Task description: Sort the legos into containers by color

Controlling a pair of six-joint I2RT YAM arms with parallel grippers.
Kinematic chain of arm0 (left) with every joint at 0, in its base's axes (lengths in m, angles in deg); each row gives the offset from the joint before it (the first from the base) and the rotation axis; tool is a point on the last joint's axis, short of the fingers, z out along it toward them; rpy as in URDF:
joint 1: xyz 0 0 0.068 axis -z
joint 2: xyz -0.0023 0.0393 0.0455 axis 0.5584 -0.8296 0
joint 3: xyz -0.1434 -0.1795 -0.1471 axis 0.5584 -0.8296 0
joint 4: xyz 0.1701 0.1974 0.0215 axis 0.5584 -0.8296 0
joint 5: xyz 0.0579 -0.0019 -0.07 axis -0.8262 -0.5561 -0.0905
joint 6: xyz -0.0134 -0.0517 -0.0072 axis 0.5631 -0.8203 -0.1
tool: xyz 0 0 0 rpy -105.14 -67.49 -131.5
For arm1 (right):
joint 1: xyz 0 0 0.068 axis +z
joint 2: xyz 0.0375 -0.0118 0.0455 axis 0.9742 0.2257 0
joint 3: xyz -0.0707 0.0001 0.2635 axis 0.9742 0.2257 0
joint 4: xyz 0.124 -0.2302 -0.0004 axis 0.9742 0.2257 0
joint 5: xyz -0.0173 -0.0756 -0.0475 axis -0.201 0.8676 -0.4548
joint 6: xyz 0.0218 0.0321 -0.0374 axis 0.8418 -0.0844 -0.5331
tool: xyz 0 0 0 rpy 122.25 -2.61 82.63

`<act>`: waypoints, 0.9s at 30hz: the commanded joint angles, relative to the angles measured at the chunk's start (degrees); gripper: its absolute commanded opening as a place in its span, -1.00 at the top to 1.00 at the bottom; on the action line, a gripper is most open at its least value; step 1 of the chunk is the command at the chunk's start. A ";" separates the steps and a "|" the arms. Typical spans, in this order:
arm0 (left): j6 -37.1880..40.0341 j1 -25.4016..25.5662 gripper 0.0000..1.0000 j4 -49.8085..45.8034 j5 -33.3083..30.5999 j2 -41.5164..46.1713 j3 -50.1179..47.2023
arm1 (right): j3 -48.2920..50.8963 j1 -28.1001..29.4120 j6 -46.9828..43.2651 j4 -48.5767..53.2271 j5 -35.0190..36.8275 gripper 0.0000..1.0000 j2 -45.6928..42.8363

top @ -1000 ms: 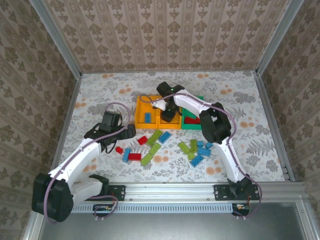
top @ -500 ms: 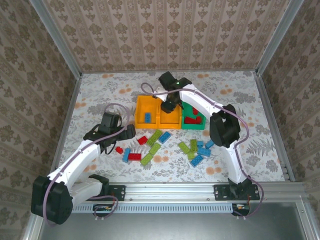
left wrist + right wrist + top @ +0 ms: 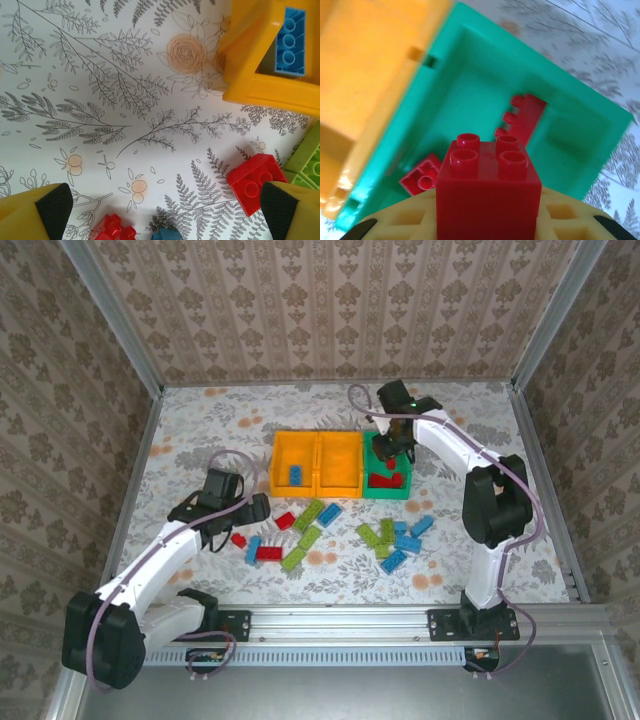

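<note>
My right gripper [image 3: 389, 447] hangs over the green bin [image 3: 403, 491], shut on a red four-stud brick [image 3: 487, 187]. Below it the green bin [image 3: 470, 85] holds three red bricks [image 3: 522, 122]. Two orange bins [image 3: 318, 445] stand side by side left of the green one; the left one holds a blue brick [image 3: 297, 476]. My left gripper [image 3: 240, 510] stands open low over the table [image 3: 165, 210], with nothing between its fingers. A red brick [image 3: 256, 182] lies by its right finger; another red one [image 3: 114, 231] and a blue one [image 3: 167, 235] lie at the frame's bottom.
Loose red, blue and lime green bricks [image 3: 300, 535] lie in front of the orange bins, and a second cluster [image 3: 395, 535] in front of the green bin. An orange bin's corner [image 3: 250, 70] stands up at the left wrist view's top right. Metal rails edge the table.
My right gripper has swung right, from over the middle orange bin to over the green bin, carrying the red brick. The left arm has hardly moved.
</note>
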 commanded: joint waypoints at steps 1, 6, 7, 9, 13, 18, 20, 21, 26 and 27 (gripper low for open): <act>-0.85 1.03 -1.00 -0.39 1.02 -1.33 -0.50 | 1.06 0.06 6.60 0.87 -0.32 0.60 -0.03; -1.09 1.40 -1.00 0.30 2.64 -3.19 0.00 | -0.21 -0.59 9.32 2.21 -0.71 0.51 2.72; -1.11 1.61 -1.00 0.45 3.09 -3.76 0.19 | -0.34 -0.61 9.55 2.19 -0.79 0.48 3.09; -1.16 2.13 -1.00 0.56 3.55 -4.82 0.76 | -0.82 -0.74 9.90 2.46 -0.86 0.37 3.57; -0.46 2.54 -1.00 0.75 3.60 -6.95 2.06 | -1.39 -0.64 10.33 2.80 -0.97 0.04 3.76; -2.44 3.99 -1.00 0.67 2.11 -7.00 1.88 | 0.32 0.04 10.00 1.11 -1.25 -0.50 0.85; -3.66 3.46 -1.00 0.05 1.60 -6.45 1.82 | 1.00 0.81 9.99 0.48 -1.32 -0.55 -0.62; -4.26 3.32 -1.00 -0.81 0.88 -6.12 1.95 | 1.36 1.49 9.99 0.00 -1.28 -0.57 -1.60; -7.74 0.98 -1.00 -7.89 -3.69 -4.87 3.48 | 2.03 7.06 10.55 -1.89 0.34 -0.63 -5.09; -8.93 0.55 -1.00 -9.97 -4.58 -4.54 3.71 | 2.12 8.45 10.78 -2.36 0.43 -0.64 -5.56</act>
